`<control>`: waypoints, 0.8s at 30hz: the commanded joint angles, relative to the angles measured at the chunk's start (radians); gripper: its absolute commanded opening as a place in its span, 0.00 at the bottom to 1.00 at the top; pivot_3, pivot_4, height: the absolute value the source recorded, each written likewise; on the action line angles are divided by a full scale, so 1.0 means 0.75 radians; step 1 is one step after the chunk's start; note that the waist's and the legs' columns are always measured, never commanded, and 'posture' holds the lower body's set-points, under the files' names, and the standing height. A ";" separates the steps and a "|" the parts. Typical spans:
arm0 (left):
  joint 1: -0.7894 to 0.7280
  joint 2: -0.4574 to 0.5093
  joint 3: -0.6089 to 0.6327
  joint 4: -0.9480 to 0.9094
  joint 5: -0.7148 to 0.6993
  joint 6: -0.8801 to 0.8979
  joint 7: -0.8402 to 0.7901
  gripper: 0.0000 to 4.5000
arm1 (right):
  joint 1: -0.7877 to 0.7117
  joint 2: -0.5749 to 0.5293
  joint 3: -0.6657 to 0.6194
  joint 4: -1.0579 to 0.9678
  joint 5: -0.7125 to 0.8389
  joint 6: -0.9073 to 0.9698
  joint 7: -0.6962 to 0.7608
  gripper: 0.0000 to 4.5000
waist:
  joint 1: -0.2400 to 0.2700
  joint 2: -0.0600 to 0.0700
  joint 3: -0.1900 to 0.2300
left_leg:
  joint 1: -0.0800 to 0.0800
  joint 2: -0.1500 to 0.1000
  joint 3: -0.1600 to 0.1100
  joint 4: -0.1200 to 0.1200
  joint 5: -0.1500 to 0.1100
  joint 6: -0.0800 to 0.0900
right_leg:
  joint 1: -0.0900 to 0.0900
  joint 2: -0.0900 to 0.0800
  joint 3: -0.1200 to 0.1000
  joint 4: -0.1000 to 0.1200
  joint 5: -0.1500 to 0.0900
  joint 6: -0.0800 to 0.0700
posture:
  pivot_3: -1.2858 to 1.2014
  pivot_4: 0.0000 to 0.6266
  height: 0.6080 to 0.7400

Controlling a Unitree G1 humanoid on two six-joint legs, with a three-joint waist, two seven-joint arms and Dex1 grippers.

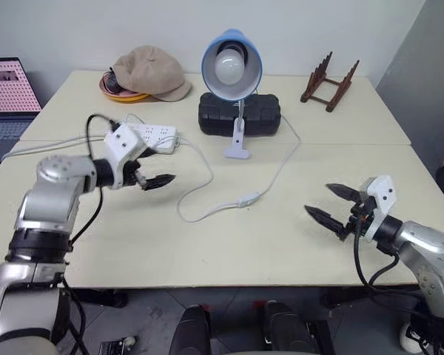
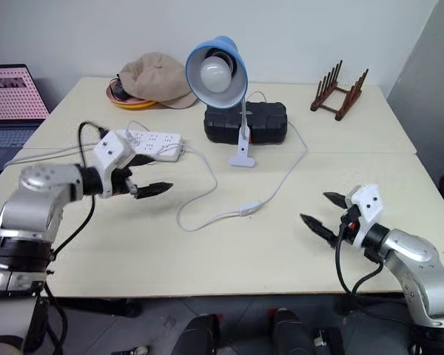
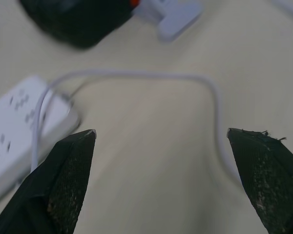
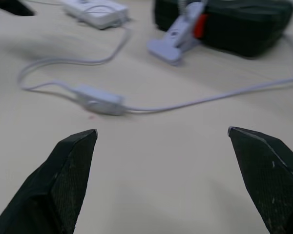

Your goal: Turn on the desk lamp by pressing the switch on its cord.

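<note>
A cream table (image 1: 207, 251) was shown from above. At its far middle, the desk lamp (image 1: 231, 63), unlit, was clipped to a black case (image 1: 239, 113), with a tan cap (image 1: 149, 72) to the far left and a wooden rack (image 1: 328, 81) to the far right. A white power strip (image 1: 157, 135) lay left of the case. The left gripper (image 1: 157, 181), jaws released and empty, was held just near of the strip. The right gripper (image 1: 329, 203), likewise spread wide and empty, was held at the near right. The cord (image 1: 281, 166) was looped across the centre, and the switch (image 1: 248, 199) lay on it between the two grippers, touched by neither.
</note>
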 commanded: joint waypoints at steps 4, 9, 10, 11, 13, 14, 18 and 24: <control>-0.136 -0.184 -0.286 -0.056 0.104 -0.047 -0.108 0.99 | 0.042 0.001 0.063 -0.126 -0.013 0.032 -0.045 1.00 | 0.003 -0.001 0.000 | -0.002 0.000 -0.001 0.001 0.000 0.000 | -0.001 0.000 0.000 0.000 0.000 0.000 | 0.52 0.24 1.00; -0.159 -0.284 -0.385 0.096 0.222 -0.217 -0.084 0.99 | 0.117 0.040 0.070 -0.189 -0.043 0.034 -0.116 1.00 | -0.004 0.000 0.000 | -0.001 0.000 -0.001 0.000 0.000 0.000 | -0.002 0.001 0.000 0.001 0.000 0.000 | 0.52 0.24 1.00; -0.166 -0.303 -0.395 0.118 0.237 -0.239 -0.083 0.99 | 0.130 0.047 0.064 -0.200 -0.044 0.034 -0.130 1.00 | -0.004 0.000 0.000 | -0.002 0.000 -0.001 0.000 0.000 0.000 | -0.003 0.001 0.000 0.001 0.000 0.000 | 0.52 0.24 1.00; -0.174 -0.322 -0.405 0.137 0.247 -0.253 -0.087 0.99 | 0.145 0.050 0.055 -0.212 -0.043 0.034 -0.142 1.00 | -0.004 -0.001 0.000 | -0.002 0.000 -0.001 0.000 0.000 0.000 | -0.003 0.001 0.000 0.002 0.000 0.000 | 0.52 0.24 1.00; -0.186 -0.354 -0.415 0.168 0.264 -0.274 -0.092 0.99 | 0.172 0.053 0.039 -0.236 -0.038 0.040 -0.163 1.00 | 0.000 -0.001 0.000 | -0.003 0.000 -0.001 0.001 0.000 0.000 | -0.004 0.001 0.000 0.002 0.000 0.000 | 0.52 0.24 1.00; -0.192 -0.366 -0.420 0.185 0.278 -0.295 -0.089 0.99 | 0.185 0.055 0.032 -0.247 -0.037 0.043 -0.173 1.00 | 0.002 -0.001 0.000 | -0.003 0.000 -0.001 0.001 0.000 0.000 | -0.004 0.001 0.000 0.002 0.000 0.000 | 0.52 0.24 1.00; -0.222 -0.437 -0.418 0.279 0.304 -0.356 -0.059 0.99 | 0.230 0.062 0.018 -0.291 -0.031 0.052 -0.212 1.00 | 0.003 -0.001 0.000 | -0.003 0.000 -0.001 0.001 0.000 0.000 | -0.003 0.001 0.000 0.002 0.000 0.000 | 0.52 0.24 1.00; -0.251 -0.491 -0.426 0.384 0.351 -0.438 -0.065 0.99 | 0.273 0.069 0.009 -0.330 -0.025 0.057 -0.249 1.00 | -0.001 -0.001 0.000 | -0.003 0.000 -0.001 0.001 0.000 0.000 | -0.003 0.001 0.000 0.002 0.000 0.000 | 0.52 0.24 1.00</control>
